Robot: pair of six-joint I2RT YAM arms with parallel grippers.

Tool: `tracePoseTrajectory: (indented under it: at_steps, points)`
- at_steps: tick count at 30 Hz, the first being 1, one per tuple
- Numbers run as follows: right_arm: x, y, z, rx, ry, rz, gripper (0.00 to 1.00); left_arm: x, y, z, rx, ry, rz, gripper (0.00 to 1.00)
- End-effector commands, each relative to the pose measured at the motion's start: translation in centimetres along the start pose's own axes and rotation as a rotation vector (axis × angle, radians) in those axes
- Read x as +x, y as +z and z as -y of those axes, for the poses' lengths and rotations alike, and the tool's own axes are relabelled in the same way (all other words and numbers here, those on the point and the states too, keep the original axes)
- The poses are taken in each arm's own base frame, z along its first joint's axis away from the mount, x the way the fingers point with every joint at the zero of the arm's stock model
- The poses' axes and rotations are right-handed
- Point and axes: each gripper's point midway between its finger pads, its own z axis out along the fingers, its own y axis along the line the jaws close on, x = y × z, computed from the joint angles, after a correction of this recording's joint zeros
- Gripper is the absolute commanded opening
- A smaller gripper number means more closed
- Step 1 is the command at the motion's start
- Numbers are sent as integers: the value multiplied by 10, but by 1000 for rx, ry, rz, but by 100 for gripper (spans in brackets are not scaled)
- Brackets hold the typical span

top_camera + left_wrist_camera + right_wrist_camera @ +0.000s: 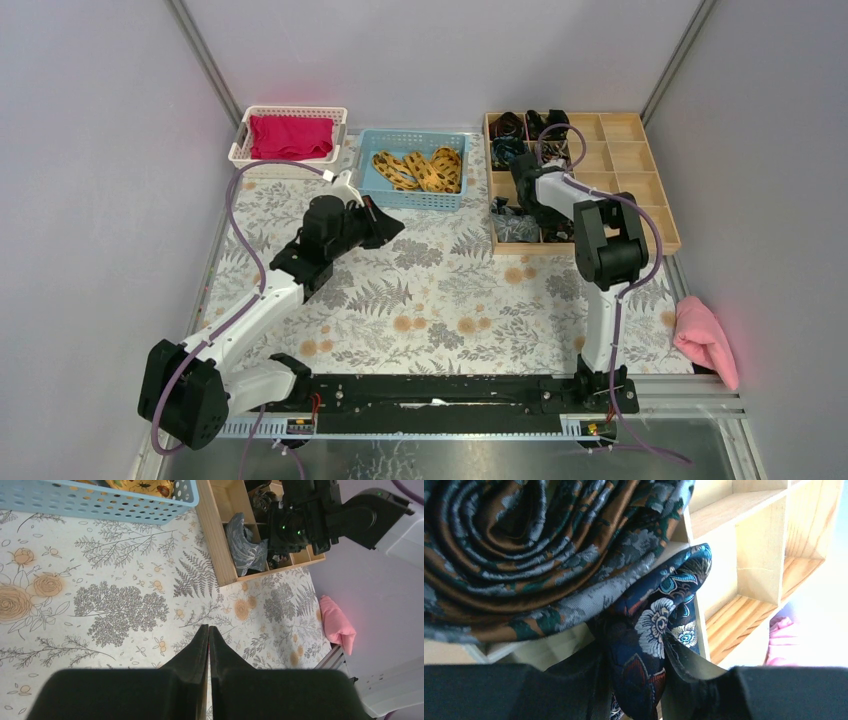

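The right hand (636, 666) pinches a dark blue tie (651, 625) with pale flowers. The tie sits in the wooden tray (764, 555) and touches a rolled brown-and-grey tie (524, 555). The blue cloth looks silky, light and soft, so I think it can slip easily; a grip on the thick folded part seems safest. The left hand (208, 636) is pressed together above the flowered desk (125, 610), holding nothing.

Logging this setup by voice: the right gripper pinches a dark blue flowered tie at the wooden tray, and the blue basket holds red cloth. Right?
Not quite: in the top view the blue basket holds yellow patterned ties. The right gripper does pinch the dark blue flowered tie at the wooden tray.
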Motion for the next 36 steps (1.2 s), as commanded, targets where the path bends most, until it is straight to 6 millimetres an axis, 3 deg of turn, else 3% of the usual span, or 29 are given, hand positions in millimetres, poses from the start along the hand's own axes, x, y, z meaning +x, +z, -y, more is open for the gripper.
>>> tracePoseTrajectory:
  at_steps: [1, 4, 9, 12, 14, 18, 21, 24, 25, 26, 31, 36]
  points:
    - [56, -6, -35, -69, -39, -90, 0, -14, 2, 7, 44, 24, 61, 6]
    - [67, -27, -44, -86, -44, -38, 0, -13, 1, 8, 52, 22, 62, 6]
    - [99, -50, -58, -193, -49, -121, 1, -12, -1, 9, 57, 23, 61, 6]
    - [121, -56, -66, -267, -51, -183, 21, -13, -3, 10, 59, 23, 67, 6]
    - [131, -56, -66, -275, -48, -214, 27, -12, -3, 10, 62, 23, 63, 6]
    - [140, -57, -61, -276, -13, -213, 49, -7, -1, 7, 59, 22, 48, 6]
    - [133, -59, -50, -245, 28, -159, 53, -5, 2, 5, 54, 21, 38, 6]
    - [118, -71, -40, -262, 73, -86, 66, -2, 4, 3, 49, 22, 22, 6]
    - [112, -78, -37, -276, 87, -61, 82, -2, 5, 3, 51, 23, 20, 6]
    - [108, -84, -33, -286, 103, -41, 91, -1, 6, 3, 50, 21, 16, 6]
    - [87, -112, -14, -348, 179, 51, 98, -1, 7, 5, 63, 20, 14, 7]
    - [71, -120, 5, -304, 207, 112, 99, 3, 11, 3, 65, 15, 1, 7]
